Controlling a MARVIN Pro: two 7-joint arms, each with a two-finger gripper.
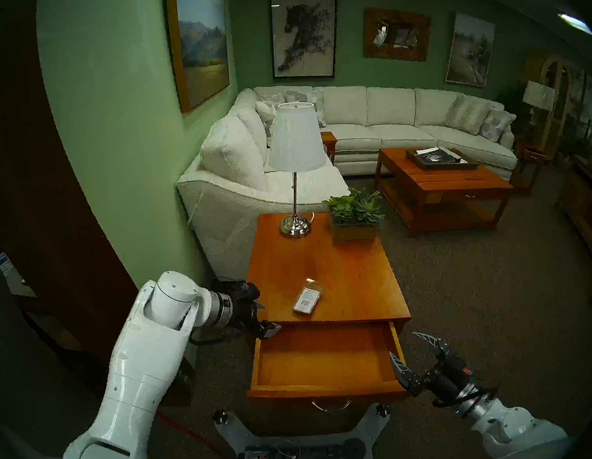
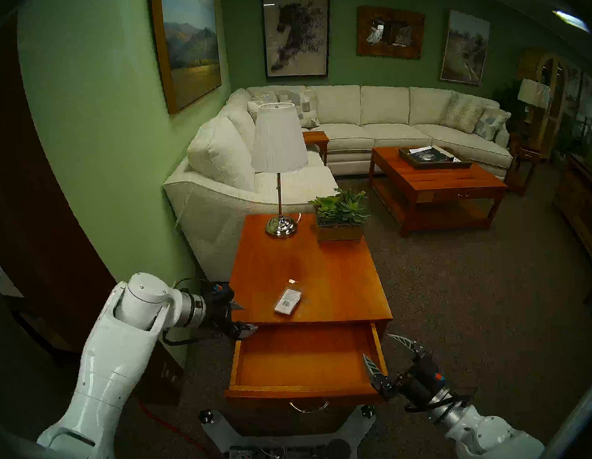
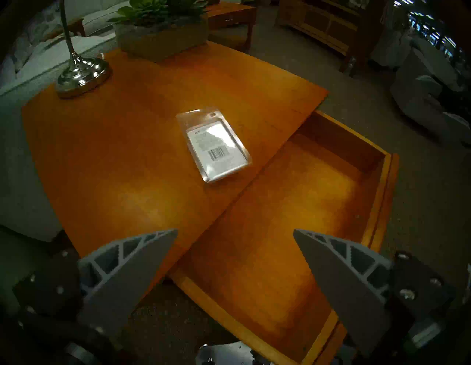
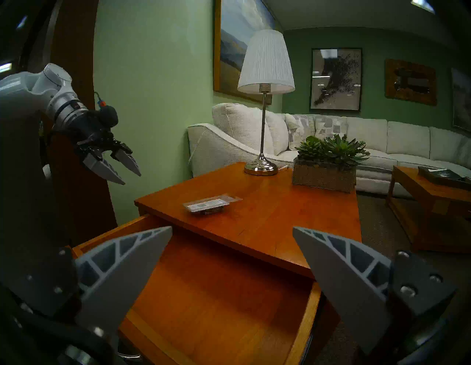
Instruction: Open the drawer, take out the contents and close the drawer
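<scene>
Now, starting at your left, your left gripper (image 4: 132, 175) hangs beside the end table's near left corner, its fingers spread apart and holding nothing. Just to its right, the end table (image 1: 352, 272) carries a chrome-based lamp (image 1: 296, 224) and a boxed succulent planter (image 1: 354, 217) at the far edge. Nearer you on that top lies the packet (image 3: 216, 145), flat, barcode label up, hang tab pointing away toward the lamp; it rests close to the front edge and touches neither gripper.

Below that edge the drawer (image 1: 264, 361) stands pulled well out, and you can see its bare, lighter wooden floor from wall to wall: it holds nothing. Its curved silver handle (image 1: 331, 406) shows under the front panel, untouched.

Over at your right, your right gripper (image 1: 413, 353) sits at the drawer's near right corner, fingers wide apart and empty, one fingertip over the drawer's right wall and the other outside it.
</scene>
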